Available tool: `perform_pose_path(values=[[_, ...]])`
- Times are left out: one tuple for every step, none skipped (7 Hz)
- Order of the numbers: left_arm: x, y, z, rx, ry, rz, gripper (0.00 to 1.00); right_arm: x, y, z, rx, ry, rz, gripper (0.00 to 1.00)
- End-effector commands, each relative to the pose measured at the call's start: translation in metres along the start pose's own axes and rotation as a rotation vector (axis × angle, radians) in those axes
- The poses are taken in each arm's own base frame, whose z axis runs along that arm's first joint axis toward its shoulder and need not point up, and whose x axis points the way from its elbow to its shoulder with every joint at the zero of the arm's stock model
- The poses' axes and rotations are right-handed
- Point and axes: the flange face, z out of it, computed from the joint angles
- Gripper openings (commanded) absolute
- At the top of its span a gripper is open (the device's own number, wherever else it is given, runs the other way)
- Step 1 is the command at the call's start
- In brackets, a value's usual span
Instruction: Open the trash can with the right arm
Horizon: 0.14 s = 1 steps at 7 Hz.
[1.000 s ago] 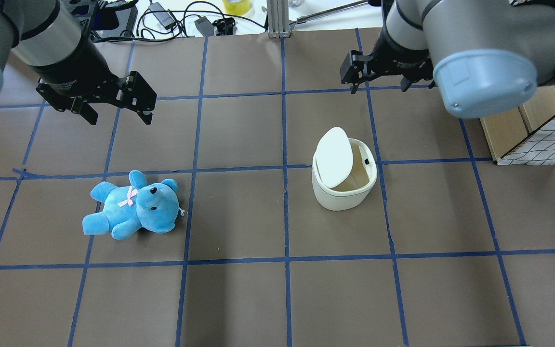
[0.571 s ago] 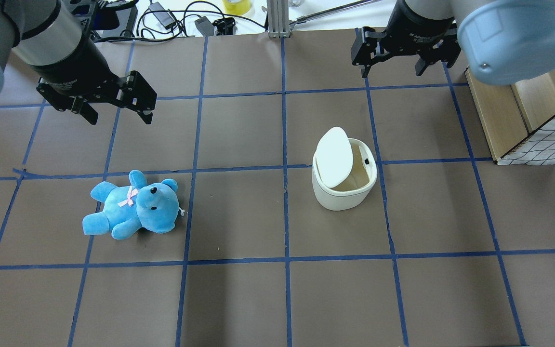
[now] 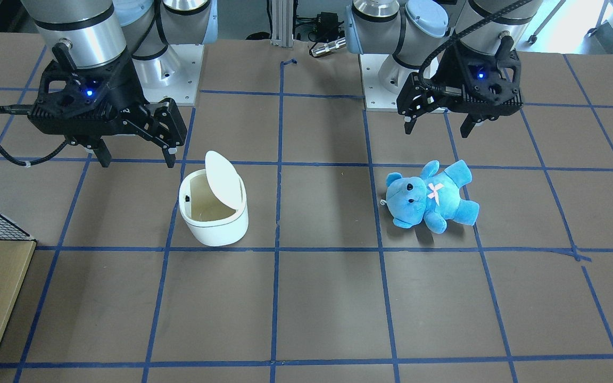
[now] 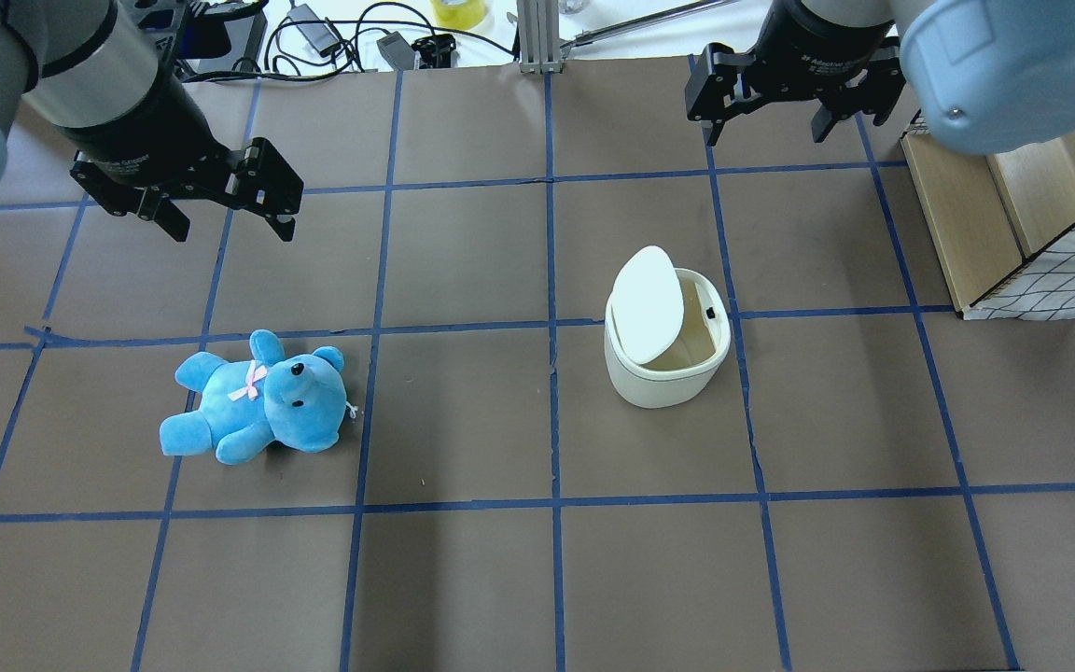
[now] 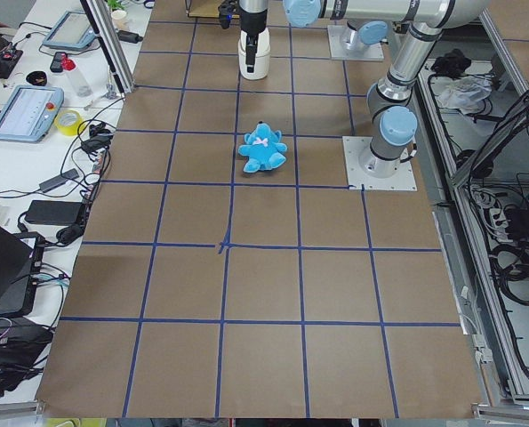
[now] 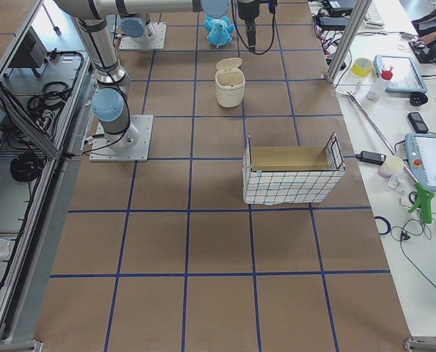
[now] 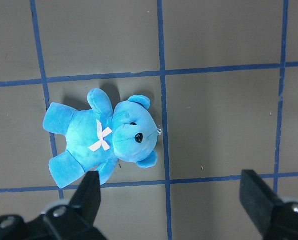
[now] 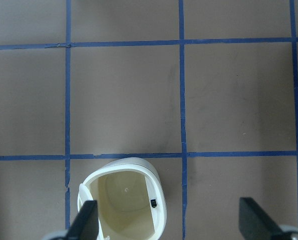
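The white trash can stands right of the table's middle. Its lid is tipped up and the cream inside shows. It also shows in the front view and at the bottom of the right wrist view. My right gripper is open and empty. It hangs high over the far side of the table, apart from the can; the front view shows it beside the can's rim. My left gripper is open and empty, above and beyond a blue teddy bear.
A wire-grid box with a tan lining stands at the table's right edge, near the right arm's elbow. Cables and adapters and a metal post lie past the far edge. Blue tape lines divide the brown table.
My right gripper has risen a little. The can, its raised lid, the teddy and the left arm have not moved.
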Motion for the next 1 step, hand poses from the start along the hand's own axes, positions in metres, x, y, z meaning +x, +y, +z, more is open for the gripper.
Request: perform_pose_path(values=[[0.0, 0.0, 0.0, 0.0, 0.001, 0.0, 1.0, -0.001, 0.0014, 0.0019, -0.006, 0.001, -0.002, 1.0]])
